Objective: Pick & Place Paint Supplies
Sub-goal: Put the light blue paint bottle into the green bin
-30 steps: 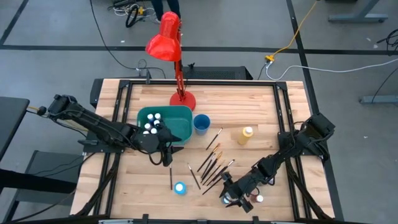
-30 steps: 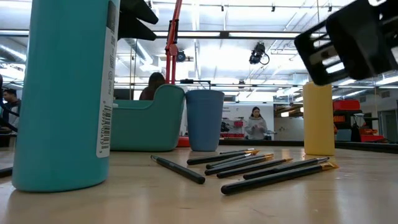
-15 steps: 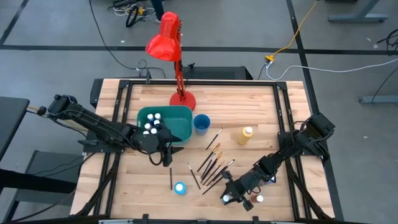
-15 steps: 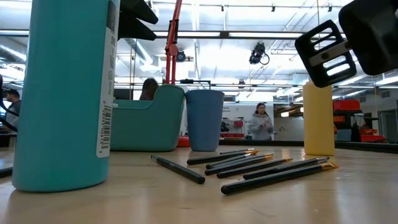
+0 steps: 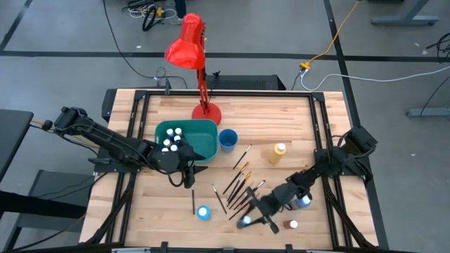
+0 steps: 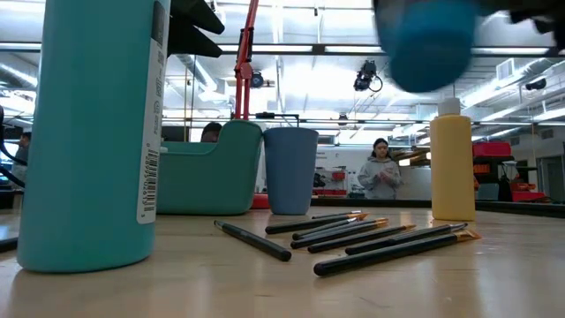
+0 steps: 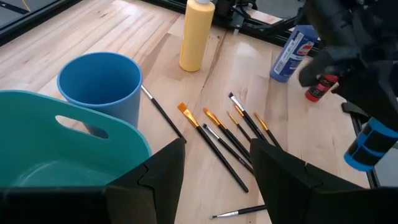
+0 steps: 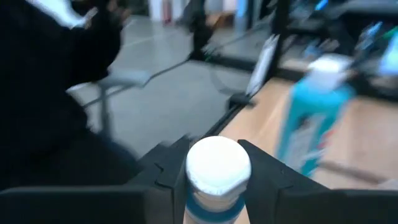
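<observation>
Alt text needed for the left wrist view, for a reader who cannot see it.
The left gripper hangs open above the teal bin, beside a blue cup. Beyond lie scattered brushes and an upright yellow bottle on the wooden table; the right arm lifts a blue paint bottle.

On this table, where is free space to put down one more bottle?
Bare wood lies behind the yellow bottle toward the far right corner, and along the table's far edge right of the lamp base. It is crowded around the brushes and right gripper.
</observation>
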Tool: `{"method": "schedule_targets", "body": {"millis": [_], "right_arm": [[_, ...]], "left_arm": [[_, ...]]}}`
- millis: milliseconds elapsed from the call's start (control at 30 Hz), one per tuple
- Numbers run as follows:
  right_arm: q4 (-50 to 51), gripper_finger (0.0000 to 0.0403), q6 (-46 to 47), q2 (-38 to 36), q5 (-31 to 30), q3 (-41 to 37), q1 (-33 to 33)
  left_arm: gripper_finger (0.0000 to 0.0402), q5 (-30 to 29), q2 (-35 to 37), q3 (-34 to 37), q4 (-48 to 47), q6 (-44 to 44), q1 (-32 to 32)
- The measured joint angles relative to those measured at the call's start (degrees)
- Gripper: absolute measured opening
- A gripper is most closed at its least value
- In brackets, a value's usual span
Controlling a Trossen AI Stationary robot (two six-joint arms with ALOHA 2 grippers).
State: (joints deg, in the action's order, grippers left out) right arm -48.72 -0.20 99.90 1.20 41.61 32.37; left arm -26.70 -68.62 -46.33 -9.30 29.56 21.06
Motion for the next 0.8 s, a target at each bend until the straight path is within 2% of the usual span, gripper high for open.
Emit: {"method": "schedule_targets", "body": {"millis": [233,367,533,633,800], "right_arm": [[2.25,0.0121,-3.34,0.02,-0.71,5.34,-6.84],[10.95,0.012,-4.83,0.02,-1.62,11.98,-10.77],[29.11,0.012,-7.19,0.02,-8.84,21.16,-15.41],[32.77,0.012,-8.31,0.02,-12.15,24.6,-17.69],[32.66,0.012,-7.79,0.02,-8.02,25.85,-21.0]], "left_arm": [[0.0194,0.98,0.0,0.0,0.07,-1.24,0.0],[0.0194,0.21,0.0,0.0,0.49,-1.06,0.0],[0.0194,-0.15,0.0,0.02,1.16,-2.4,0.01],[0.0194,-1.7,0.0,0.02,1.12,-4.2,0.04],[0.0194,-4.62,0.09,0.04,0.78,-4.96,0.04]]}}
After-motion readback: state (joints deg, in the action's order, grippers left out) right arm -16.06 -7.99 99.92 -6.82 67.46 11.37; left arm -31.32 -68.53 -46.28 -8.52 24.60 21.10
